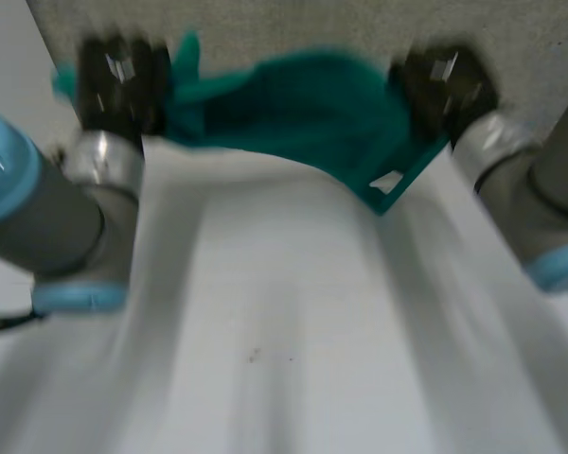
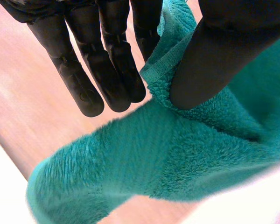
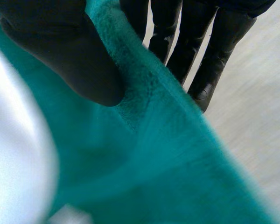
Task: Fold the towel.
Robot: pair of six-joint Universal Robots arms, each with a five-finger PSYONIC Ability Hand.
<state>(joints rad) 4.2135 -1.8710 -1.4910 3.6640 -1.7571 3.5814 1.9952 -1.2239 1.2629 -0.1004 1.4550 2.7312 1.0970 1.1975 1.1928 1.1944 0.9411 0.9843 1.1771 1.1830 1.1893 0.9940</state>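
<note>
No legible text or numbers, even on the white tag (image 1: 388, 180) of the towel (image 1: 303, 104)

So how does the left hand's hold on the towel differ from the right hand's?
The left hand pinches a bunched end of the towel under its thumb, most fingers bare beside it; the right hand has a flat edge running between thumb and fingers. A white tag hangs near the right hand, not the left. Both are shut on the towel, which sags between them.
</note>
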